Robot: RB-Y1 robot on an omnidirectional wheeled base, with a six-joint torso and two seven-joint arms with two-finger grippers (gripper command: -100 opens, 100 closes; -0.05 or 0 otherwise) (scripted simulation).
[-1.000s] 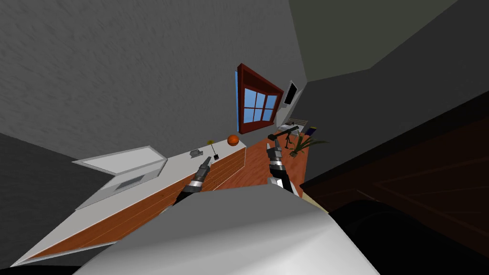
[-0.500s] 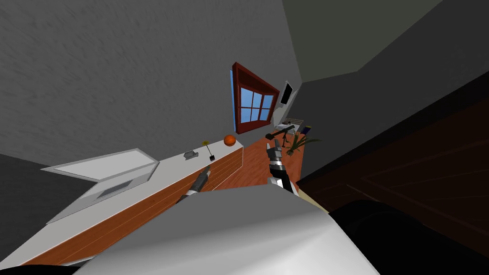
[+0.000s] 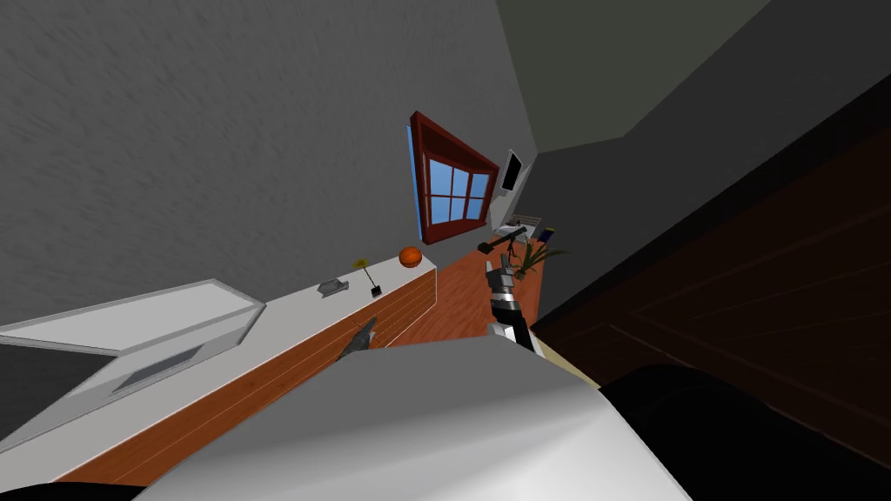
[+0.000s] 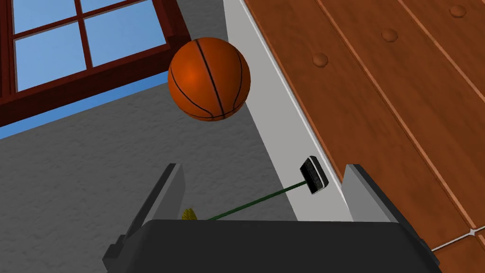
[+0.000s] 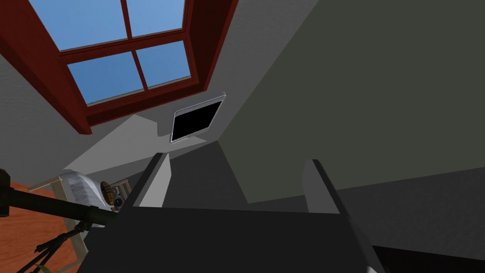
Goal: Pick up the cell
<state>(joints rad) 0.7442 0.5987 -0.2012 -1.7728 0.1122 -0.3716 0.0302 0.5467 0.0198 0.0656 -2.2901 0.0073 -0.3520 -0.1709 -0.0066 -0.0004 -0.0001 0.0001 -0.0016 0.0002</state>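
A small flat grey object (image 3: 332, 286), which may be the cell, lies on the white top (image 3: 287, 317) of a long wooden-fronted dresser. Beside it stands a thin green stem with a yellow head (image 3: 358, 263) on a small black base (image 3: 376, 292), and an orange basketball (image 3: 410, 257) rests at the far end. My left gripper (image 3: 367, 328) is open in front of the dresser's front edge, below the top. In the left wrist view the left gripper (image 4: 263, 189) points toward the black base (image 4: 314, 175) and the basketball (image 4: 209, 79). My right gripper (image 3: 498, 277) is open over the floor.
A large white hinged lid (image 3: 130, 317) stands open on the dresser's near part. A red-framed window (image 3: 448, 183) is set in the wall, and a telescope on a tripod (image 3: 505, 241) and a plant (image 3: 531, 255) stand beyond on the wooden floor. A dark wooden surface (image 3: 740, 287) runs along the right.
My head view has swung, so the dresser and window sit further left. My left gripper has dropped lower toward my chest, off the dresser's top to its front edge. The right arm holds its place.
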